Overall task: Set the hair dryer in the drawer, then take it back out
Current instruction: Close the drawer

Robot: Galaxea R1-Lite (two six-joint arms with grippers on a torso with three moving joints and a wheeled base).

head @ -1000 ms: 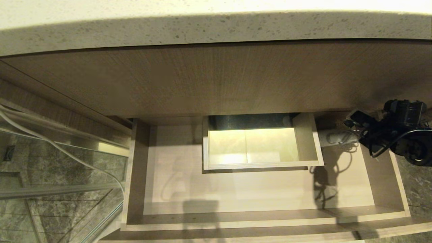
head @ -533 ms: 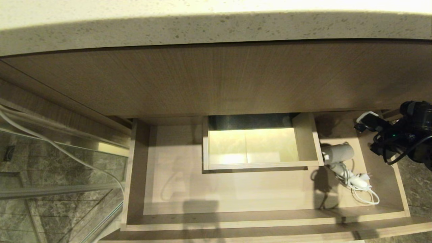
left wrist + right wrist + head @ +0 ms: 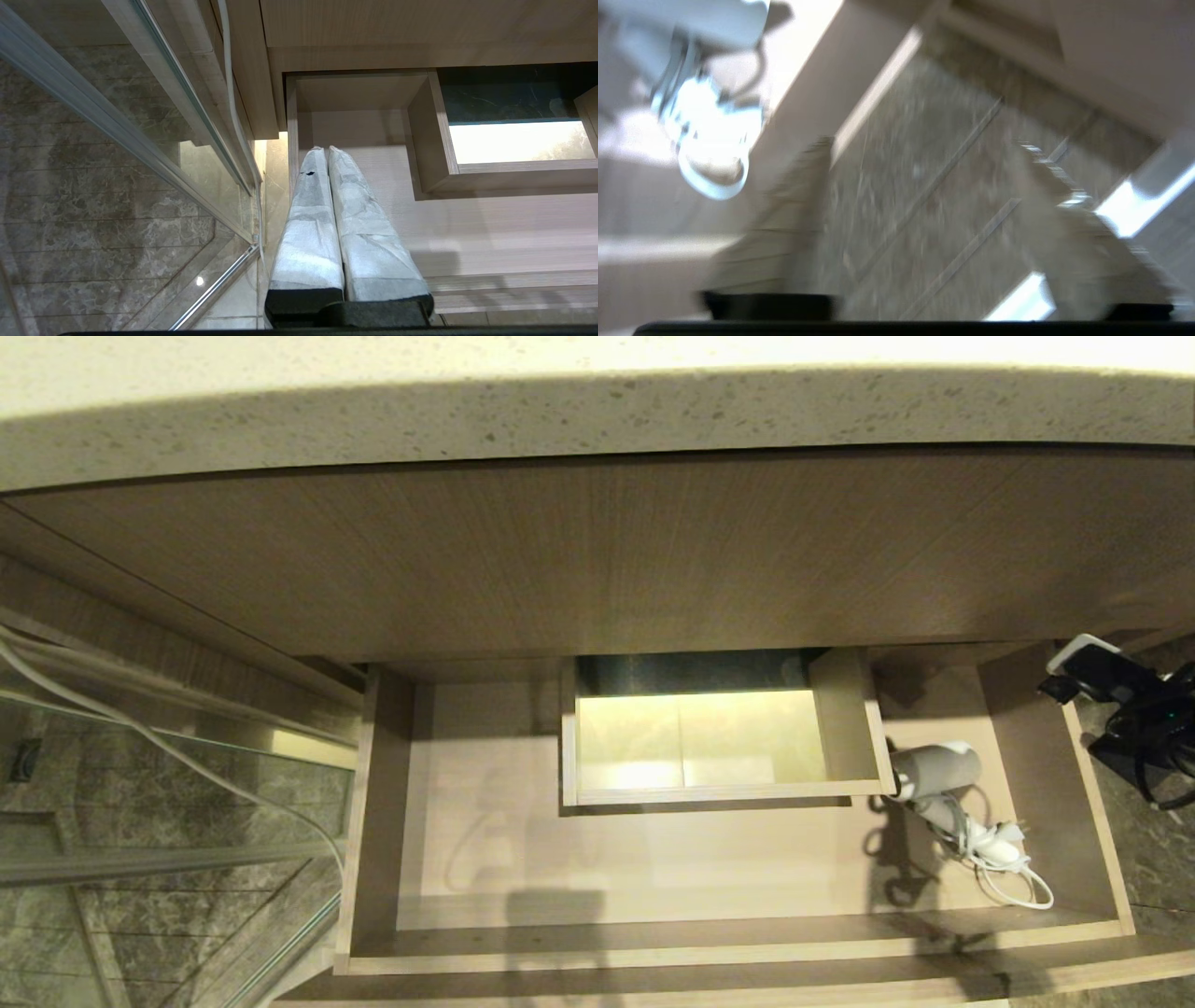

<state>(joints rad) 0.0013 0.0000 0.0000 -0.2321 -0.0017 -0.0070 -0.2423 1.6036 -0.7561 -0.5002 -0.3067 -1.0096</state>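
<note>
The white hair dryer (image 3: 934, 770) lies on the floor of the open wood-grain drawer (image 3: 728, 943), at its right end beside the boxed cutout (image 3: 848, 728). Its white cord (image 3: 1004, 863) is bunched in front of it. My right arm (image 3: 1134, 719) is outside the drawer's right wall, apart from the dryer. In the right wrist view my right gripper (image 3: 924, 142) is open and empty over the stone floor, with the hair dryer (image 3: 691, 18) and cord (image 3: 710, 140) off to one side. My left gripper (image 3: 322, 150) is shut and empty over the drawer's left wall.
A speckled stone counter (image 3: 597, 420) and a tall wood panel (image 3: 597, 551) overhang the back of the drawer. A glass shower partition with a metal rail (image 3: 168, 859) and a white cable (image 3: 140, 737) stands to the left. Marble floor (image 3: 1158, 859) lies to the right.
My right arm has pulled back to the right, out of the drawer. The hair dryer it covered a second ago now lies free on the drawer floor with its cord.
</note>
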